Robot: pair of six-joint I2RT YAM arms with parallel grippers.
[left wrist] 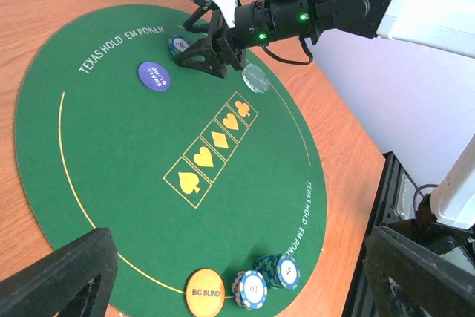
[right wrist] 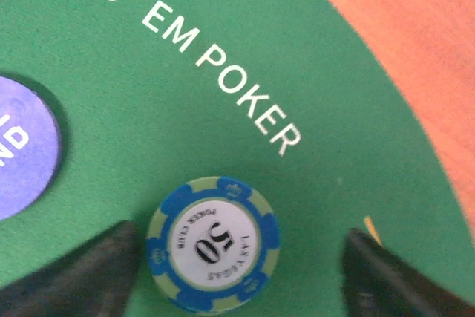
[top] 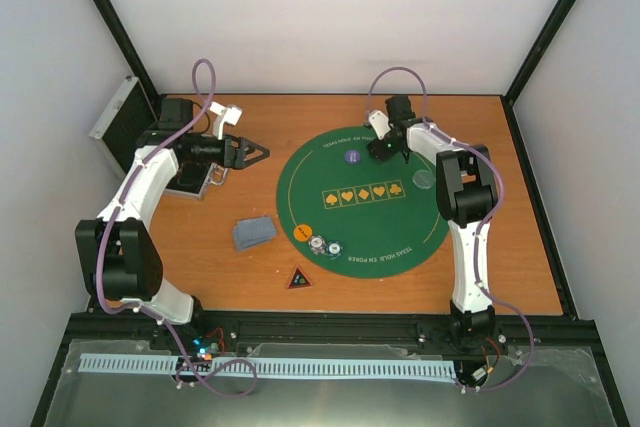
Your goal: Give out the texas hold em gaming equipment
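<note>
On the green round mat [top: 300, 182], a blue-and-green 50 chip [right wrist: 214, 244] lies flat between the fingers of my right gripper [right wrist: 243, 257], which is open; the left finger is close to the chip and the right one stands well apart. From the left wrist that gripper [left wrist: 211, 57] hangs low over the chip [left wrist: 178, 44]. A purple small-blind chip [top: 352, 157] lies beside it and a clear disc [top: 424, 180] to the right. An orange big-blind chip [left wrist: 204, 292] and two chip stacks [left wrist: 266, 280] sit at the mat's near edge. My left gripper [top: 252, 152] is open and empty, left of the mat.
Grey-blue cards [top: 254, 232] lie on the wood left of the mat, a dark red-edged triangle [top: 298, 279] below its near edge. A silver case [top: 118, 119] leans at the far left wall. A grey object [top: 192, 183] lies under the left arm.
</note>
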